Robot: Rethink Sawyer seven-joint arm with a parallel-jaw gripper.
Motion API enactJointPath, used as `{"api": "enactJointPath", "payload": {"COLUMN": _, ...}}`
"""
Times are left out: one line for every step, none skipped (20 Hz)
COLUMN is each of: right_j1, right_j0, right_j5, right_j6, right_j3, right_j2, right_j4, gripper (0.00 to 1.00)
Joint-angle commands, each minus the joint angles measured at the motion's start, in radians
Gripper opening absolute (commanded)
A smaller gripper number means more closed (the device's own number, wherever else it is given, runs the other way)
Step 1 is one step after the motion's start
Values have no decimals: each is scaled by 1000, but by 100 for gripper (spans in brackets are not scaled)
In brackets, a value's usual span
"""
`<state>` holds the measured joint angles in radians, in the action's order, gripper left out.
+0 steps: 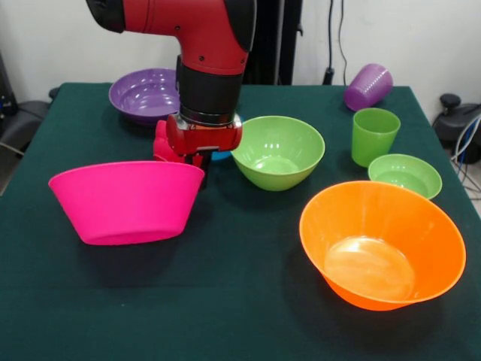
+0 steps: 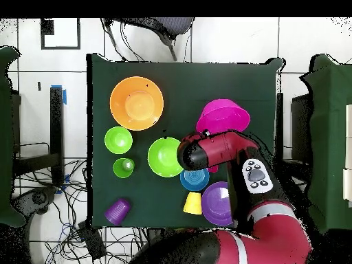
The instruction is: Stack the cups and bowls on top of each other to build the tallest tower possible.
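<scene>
End effector just behind tilted pink bowl.

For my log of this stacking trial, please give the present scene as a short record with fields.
arm: low over the table between pink bowl and medium green bowl
gripper: closed on the rim of the pink bowl
tilted: pink bowl
lying on its side: purple cup
upright: green cup, orange bowl, small light green bowl
stacking: none visible; the bowls in view stand apart
</scene>
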<state>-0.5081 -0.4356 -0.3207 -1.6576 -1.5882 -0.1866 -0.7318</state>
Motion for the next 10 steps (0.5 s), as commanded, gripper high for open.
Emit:
{"api": "enactJointPath", "payload": {"right_j1": 33, "right_j0": -31, "right_j5": -34, "right_j6": 87, "right_j3": 23, "right_j2": -90, "right_j4": -39, "gripper": 0}}
{"api": "enactJointPath", "payload": {"right_j1": 26, "right_j0": -39, "right_j5": -43, "right_j6": 98, "right_j3": 19, "right_j2": -98, "right_j4": -35, "gripper": 0}}
{"api": "enactJointPath", "payload": {"right_j1": 20, "right_j0": -48, "right_j5": -51, "right_j6": 109, "right_j3": 11, "right_j2": -104, "right_j4": -33, "gripper": 0}}
{"api": "enactJointPath", "payload": {"right_j1": 10, "right_j0": -58, "right_j5": -64, "right_j6": 121, "right_j3": 4, "right_j2": -113, "right_j4": -27, "gripper": 0}}
{"api": "enactJointPath", "payload": {"right_j1": 0, "right_j0": -68, "right_j5": -82, "right_j6": 136, "right_j3": -1, "right_j2": -123, "right_j4": -18, "gripper": 0}}
{"api": "enactJointPath", "payload": {"right_j1": -9, "right_j0": -75, "right_j5": -99, "right_j6": 146, "right_j3": -6, "right_j2": -130, "right_j4": -11, "gripper": 0}}
{"api": "enactJointPath", "payload": {"right_j1": -20, "right_j0": -85, "right_j5": -113, "right_j6": 155, "right_j3": -16, "right_j2": -138, "right_j4": -5, "gripper": 0}}
{"api": "enactJointPath", "payload": {"right_j1": -29, "right_j0": -91, "right_j5": -131, "right_j6": 162, "right_j3": -23, "right_j2": -144, "right_j4": 3, "gripper": 0}}
{"api": "enactJointPath", "payload": {"right_j1": -39, "right_j0": -97, "right_j5": -155, "right_j6": 174, "right_j3": -29, "right_j2": -153, "right_j4": 14, "gripper": 0}}
{"api": "enactJointPath", "payload": {"right_j1": -49, "right_j0": -105, "right_j5": -176, "right_j6": 185, "right_j3": -37, "right_j2": -164, "right_j4": 25, "gripper": 0}}
